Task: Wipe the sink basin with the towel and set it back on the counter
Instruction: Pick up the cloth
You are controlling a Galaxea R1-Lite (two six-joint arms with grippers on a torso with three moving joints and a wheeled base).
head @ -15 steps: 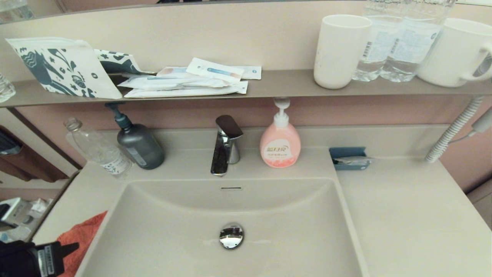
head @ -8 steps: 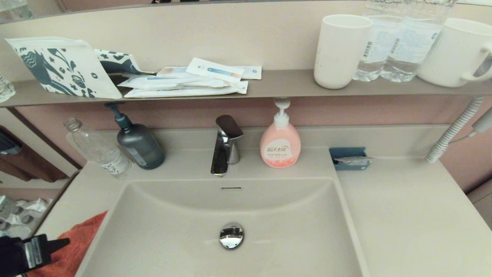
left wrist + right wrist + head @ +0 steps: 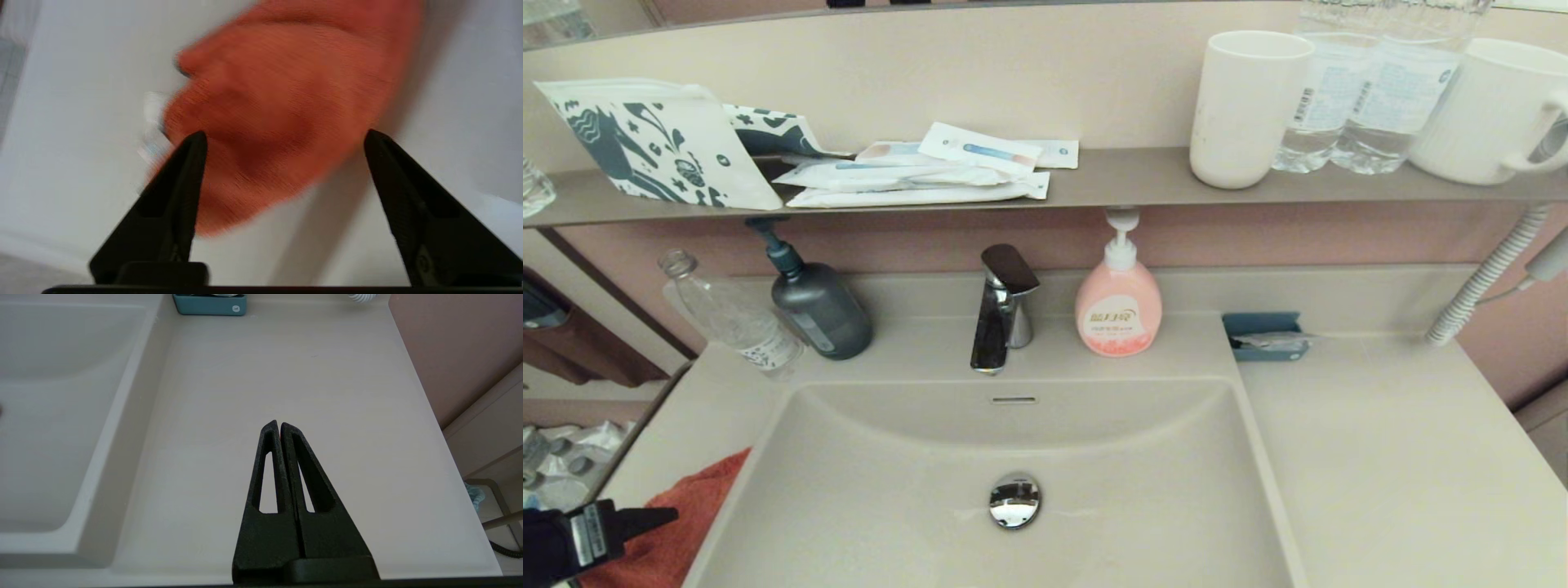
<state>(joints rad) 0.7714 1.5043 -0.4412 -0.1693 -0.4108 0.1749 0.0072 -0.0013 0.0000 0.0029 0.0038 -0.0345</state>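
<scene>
The orange-red towel (image 3: 690, 510) lies bunched on the counter (image 3: 1388, 457) at the front left, beside the sink basin (image 3: 1160, 490). My left gripper (image 3: 645, 517) hovers at the towel's near edge. In the left wrist view that gripper (image 3: 284, 136) stands open, its fingers (image 3: 186, 171) wide apart with the towel (image 3: 282, 106) just beyond the tips, not held. The basin has a chrome drain plug (image 3: 1014, 500) and an overflow slot (image 3: 1014, 400). My right gripper (image 3: 279, 425) is shut and empty over the counter (image 3: 286, 375) right of the basin; the head view does not show it.
A chrome faucet (image 3: 1001, 309), pink soap pump (image 3: 1118, 306), dark pump bottle (image 3: 817, 306) and clear bottle (image 3: 731, 314) line the back of the counter. A teal dish (image 3: 1266, 335) sits back right. The shelf (image 3: 1119, 184) above carries cups, bottles and packets.
My left gripper has drawn back toward the left and lower over the towel's near edge. The towel lies where it was. The right arm has not moved.
</scene>
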